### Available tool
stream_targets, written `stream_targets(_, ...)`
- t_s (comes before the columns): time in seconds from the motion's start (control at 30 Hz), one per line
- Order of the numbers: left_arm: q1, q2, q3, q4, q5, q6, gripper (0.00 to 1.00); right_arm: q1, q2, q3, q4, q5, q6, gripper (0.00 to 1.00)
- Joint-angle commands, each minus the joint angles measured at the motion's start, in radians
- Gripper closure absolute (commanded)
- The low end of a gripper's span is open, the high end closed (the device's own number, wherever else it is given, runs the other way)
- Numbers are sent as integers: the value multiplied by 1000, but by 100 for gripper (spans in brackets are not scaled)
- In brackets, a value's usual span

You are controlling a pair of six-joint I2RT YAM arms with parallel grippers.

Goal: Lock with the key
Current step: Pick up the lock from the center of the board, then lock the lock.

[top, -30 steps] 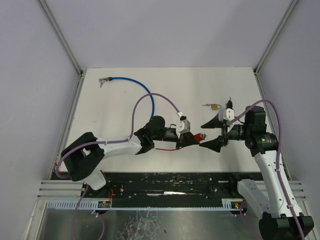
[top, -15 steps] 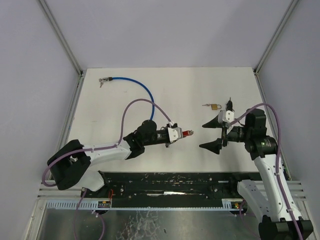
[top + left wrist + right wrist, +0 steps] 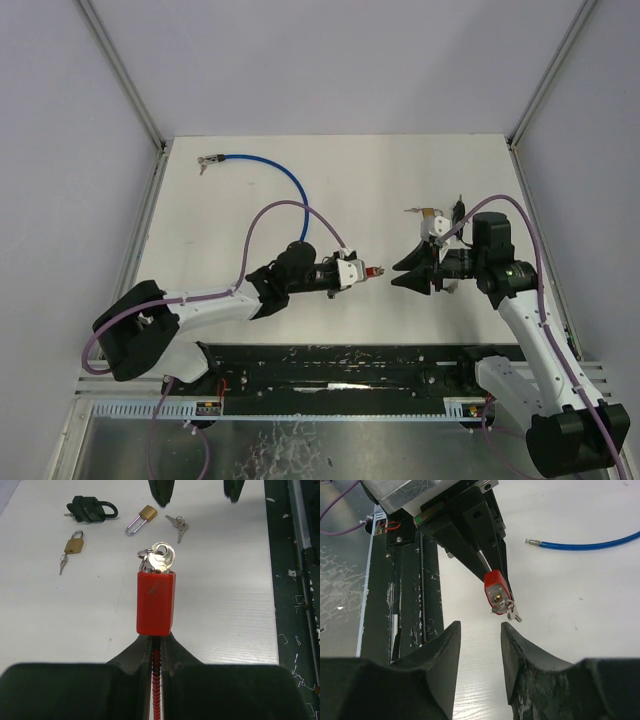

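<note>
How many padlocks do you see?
4: red padlock held in the left gripper; dark padlock, long-shackle brass padlock and small brass padlock on the table. More may be hidden.

Left arm [image 3: 215,305] stretched rightward, low. Left tool [image 3: 362,270] pinched tight on a red lock [image 3: 156,602]. Right arm [image 3: 525,310] bent at the elbow, wrist turned left. Right tool [image 3: 394,277] faces the left tool, jaws parted with nothing between them. Tools near, apart.

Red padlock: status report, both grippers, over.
Left gripper shut on red box-shaped padlock, silver keys at its free end. Right gripper open, facing the keys, not touching. Nothing between them.
</note>
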Motion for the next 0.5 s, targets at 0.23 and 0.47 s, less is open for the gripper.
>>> stream_targets(0.23,-16,8,58,4,67,9,99,50,6,-38,84,6,-38,61)
stream_targets(0.47,-25,22,72,0,68,5,99,67,6,-48,98,13,-36,68)
